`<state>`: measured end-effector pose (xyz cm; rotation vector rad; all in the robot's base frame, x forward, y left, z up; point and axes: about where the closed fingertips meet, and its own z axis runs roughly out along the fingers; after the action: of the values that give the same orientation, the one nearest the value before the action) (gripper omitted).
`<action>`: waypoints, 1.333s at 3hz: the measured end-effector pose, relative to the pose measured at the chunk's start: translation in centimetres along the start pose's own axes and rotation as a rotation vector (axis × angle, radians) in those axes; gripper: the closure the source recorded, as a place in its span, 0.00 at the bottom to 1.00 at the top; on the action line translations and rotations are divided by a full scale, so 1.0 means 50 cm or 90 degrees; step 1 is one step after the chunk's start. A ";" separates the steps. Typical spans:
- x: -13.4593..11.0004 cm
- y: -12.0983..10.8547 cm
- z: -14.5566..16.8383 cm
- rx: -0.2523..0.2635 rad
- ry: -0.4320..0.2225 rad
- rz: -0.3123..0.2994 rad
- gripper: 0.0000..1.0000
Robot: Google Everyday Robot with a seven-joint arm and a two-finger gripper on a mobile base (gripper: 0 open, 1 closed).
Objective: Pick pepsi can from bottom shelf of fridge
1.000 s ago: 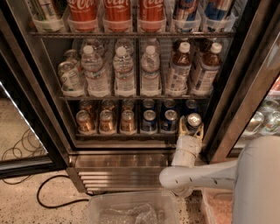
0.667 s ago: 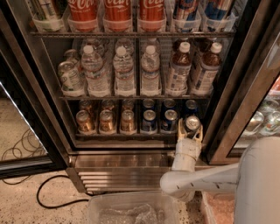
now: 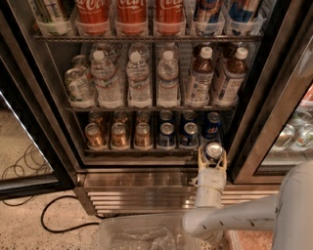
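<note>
The fridge [image 3: 58, 122] stands open in front of me. Its bottom shelf [image 3: 146, 151] holds gold-brown cans [image 3: 118, 135] on the left and several dark-blue pepsi cans [image 3: 189, 133] on the right. My gripper [image 3: 212, 155] is at the shelf's right front corner, just outside the front edge. It is shut on a pepsi can [image 3: 213, 150], whose silver top shows between the pale fingers [image 3: 201, 157]. My white arm [image 3: 230, 217] runs down to the lower right.
Water and brown drink bottles [image 3: 168, 80] fill the middle rack, tall red Coca-Cola cans [image 3: 131, 14] the top one. The ribbed steel base panel [image 3: 142, 193] lies below. A clear plastic bin [image 3: 142, 237] is at the bottom. A black cable [image 3: 58, 222] trails on the floor left.
My gripper has drawn the pepsi can back and slightly down, out from the shelf's right end toward me. The other cans have not moved.
</note>
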<state>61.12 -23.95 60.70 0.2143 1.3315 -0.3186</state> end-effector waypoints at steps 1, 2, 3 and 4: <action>0.009 -0.009 -0.032 -0.010 0.012 -0.014 1.00; -0.003 -0.032 -0.077 -0.020 0.024 -0.006 1.00; -0.047 -0.054 -0.124 -0.067 0.036 0.045 1.00; -0.096 -0.071 -0.159 -0.109 0.036 0.108 1.00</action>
<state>51.65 -24.13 63.66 0.1915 1.3790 -0.0547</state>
